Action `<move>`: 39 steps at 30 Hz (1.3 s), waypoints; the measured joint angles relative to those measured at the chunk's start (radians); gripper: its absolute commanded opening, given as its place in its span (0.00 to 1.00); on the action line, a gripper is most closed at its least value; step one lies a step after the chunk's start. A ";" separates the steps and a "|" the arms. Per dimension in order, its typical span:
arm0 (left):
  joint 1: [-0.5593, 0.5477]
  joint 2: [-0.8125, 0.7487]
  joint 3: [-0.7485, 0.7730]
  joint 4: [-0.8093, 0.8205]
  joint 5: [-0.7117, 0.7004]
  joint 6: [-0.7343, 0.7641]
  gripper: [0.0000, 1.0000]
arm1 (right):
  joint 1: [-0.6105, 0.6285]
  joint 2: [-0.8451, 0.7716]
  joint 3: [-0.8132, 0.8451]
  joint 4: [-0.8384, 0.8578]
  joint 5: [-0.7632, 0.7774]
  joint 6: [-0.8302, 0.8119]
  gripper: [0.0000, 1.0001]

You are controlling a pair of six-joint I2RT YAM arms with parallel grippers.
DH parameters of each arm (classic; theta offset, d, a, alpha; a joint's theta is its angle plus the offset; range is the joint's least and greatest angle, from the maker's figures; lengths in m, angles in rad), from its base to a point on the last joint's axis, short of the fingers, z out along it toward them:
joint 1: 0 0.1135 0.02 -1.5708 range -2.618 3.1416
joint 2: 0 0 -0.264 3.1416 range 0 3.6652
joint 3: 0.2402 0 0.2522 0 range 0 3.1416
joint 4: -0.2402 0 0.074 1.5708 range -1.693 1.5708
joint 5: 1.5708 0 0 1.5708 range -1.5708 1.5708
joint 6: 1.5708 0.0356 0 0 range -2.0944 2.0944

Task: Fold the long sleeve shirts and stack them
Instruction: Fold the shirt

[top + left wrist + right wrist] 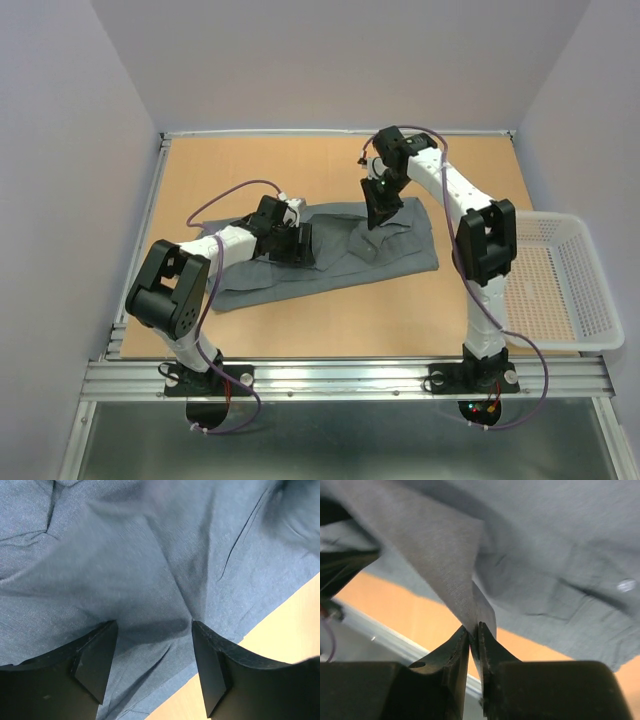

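Note:
One grey long sleeve shirt [330, 262] lies spread across the middle of the table, rumpled. My left gripper [296, 245] is open and rests low on the shirt's left part; in the left wrist view its fingers [97, 660] stand wide apart over the cloth [150, 570] near a hem. My right gripper [377, 215] is shut on a fold of the shirt at its upper middle and holds it lifted; in the right wrist view the jaws [474, 630] pinch a taut flap of cloth [450, 575] above the rest of the shirt [560, 570].
A white mesh basket [565, 285] sits at the table's right edge beside my right arm. Bare wooden table [300, 160] lies behind the shirt and in front of it. Walls close the table on three sides.

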 measured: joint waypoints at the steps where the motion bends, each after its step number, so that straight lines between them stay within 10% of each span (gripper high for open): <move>1: 0.000 0.000 0.000 0.000 0.000 0.002 0.73 | 0.000 0.028 0.017 0.002 0.035 0.008 0.21; 17: 0.000 -0.014 0.008 -0.078 0.018 0.074 0.73 | -0.050 0.151 0.124 0.117 0.420 0.153 0.48; 29: 0.000 -0.014 0.021 -0.110 0.017 0.082 0.73 | -0.135 -0.319 -0.618 0.690 0.119 0.418 0.52; 39: 0.000 -0.019 0.026 -0.124 0.015 0.093 0.73 | -0.129 -0.404 -1.043 1.197 0.048 0.793 0.52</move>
